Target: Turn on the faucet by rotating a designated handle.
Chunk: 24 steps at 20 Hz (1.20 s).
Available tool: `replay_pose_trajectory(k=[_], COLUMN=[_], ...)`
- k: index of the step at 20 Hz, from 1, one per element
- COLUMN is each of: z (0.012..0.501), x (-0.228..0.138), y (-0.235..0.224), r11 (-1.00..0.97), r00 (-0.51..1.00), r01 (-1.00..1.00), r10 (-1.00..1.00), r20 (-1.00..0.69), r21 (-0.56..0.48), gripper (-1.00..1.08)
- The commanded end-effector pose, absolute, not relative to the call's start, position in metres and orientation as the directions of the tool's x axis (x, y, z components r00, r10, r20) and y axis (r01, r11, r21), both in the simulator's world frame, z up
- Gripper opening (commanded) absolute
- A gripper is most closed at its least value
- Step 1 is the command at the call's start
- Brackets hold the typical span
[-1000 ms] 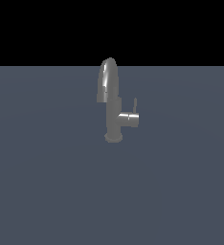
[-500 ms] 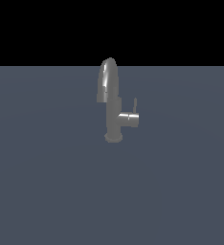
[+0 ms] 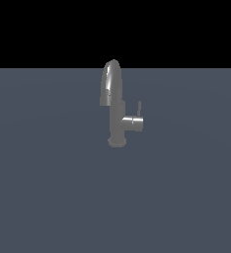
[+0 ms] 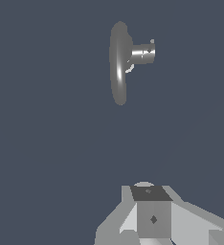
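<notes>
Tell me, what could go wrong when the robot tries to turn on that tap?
The handle is a thin pin beside the big arched spout, so the end effector might bump the spout instead. It is far from the faucet now, so it could also miss or slip off the pin.

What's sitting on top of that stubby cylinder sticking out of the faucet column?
A thin handle stands upright at the outer end of the stubby cylinder on the faucet. How it joins the cylinder cannot be seen.
</notes>
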<state>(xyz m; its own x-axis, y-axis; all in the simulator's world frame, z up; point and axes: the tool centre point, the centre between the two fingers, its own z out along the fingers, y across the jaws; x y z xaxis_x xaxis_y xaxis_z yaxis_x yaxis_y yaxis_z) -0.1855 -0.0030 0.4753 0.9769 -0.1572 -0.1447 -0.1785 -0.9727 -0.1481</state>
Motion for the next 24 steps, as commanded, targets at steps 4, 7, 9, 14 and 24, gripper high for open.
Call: replay_pose_trajectory(k=[4, 7, 9, 14, 24], z=[0.466, 0.460, 0.455, 0.441, 0.404], x=[-0.153, -0.136, -0.124, -0.096, -0.043], y=[-0.008, -0.012, -0.015, -0.023, -0.043], r11=[-0.937, -0.910, -0.890, -0.830, -0.668], r00=[0.946, 0.924, 0.906, 0.855, 0.719], r01=[-0.277, -0.332, -0.369, -0.463, -0.648], r10=[-0.227, -0.261, -0.282, -0.326, -0.378], r20=[-0.231, -0.281, -0.315, -0.403, -0.583], r21=[-0.214, -0.247, -0.267, -0.311, -0.366], gripper=[-1.00, -1.00, -1.00, -1.00, -1.00])
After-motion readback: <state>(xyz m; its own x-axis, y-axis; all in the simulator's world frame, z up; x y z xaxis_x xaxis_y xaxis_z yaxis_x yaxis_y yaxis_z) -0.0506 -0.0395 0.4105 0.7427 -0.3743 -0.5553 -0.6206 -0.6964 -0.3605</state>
